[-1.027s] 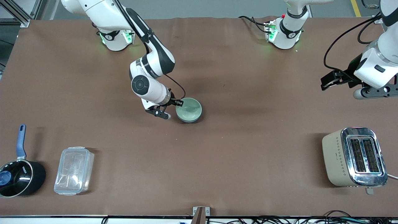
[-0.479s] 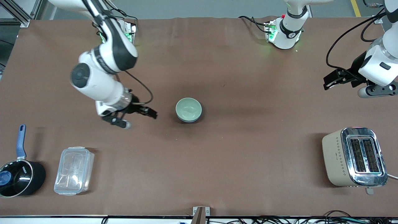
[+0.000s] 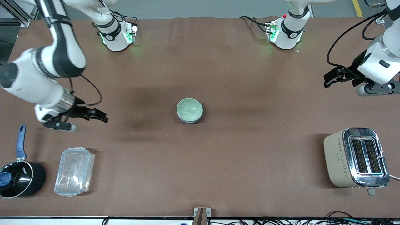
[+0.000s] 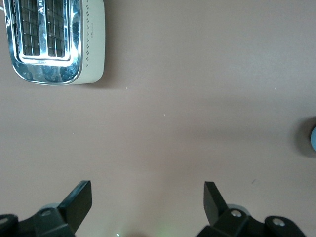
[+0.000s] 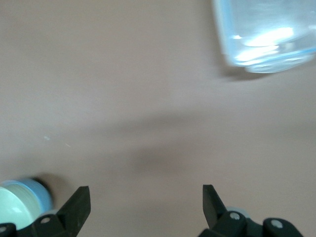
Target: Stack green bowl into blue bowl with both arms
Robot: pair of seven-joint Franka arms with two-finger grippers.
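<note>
We see the green bowl (image 3: 189,109) sitting inside the blue bowl (image 3: 190,119) near the middle of the desk (image 3: 218,162); only a thin blue edge shows under the green rim in the front view, and the right wrist view shows the same pair, the green bowl (image 5: 11,210) with the blue wall (image 5: 38,195) around it. So we judge the stacking as done. The right claw (image 3: 89,117) hangs released and empty over the desk toward the right arm's end, above the clear plastic box (image 3: 74,171) and the black saucepan (image 3: 19,178). The left claw (image 3: 339,78) is also released and empty, over the desk toward the left arm's end, above the toaster (image 3: 356,157); this arm waits. Both bowls look glossy and stiff, so we think they are light but slippery and may chip. If we must lift them, we would pinch the rim wall, one finger inside and one outside.
</note>
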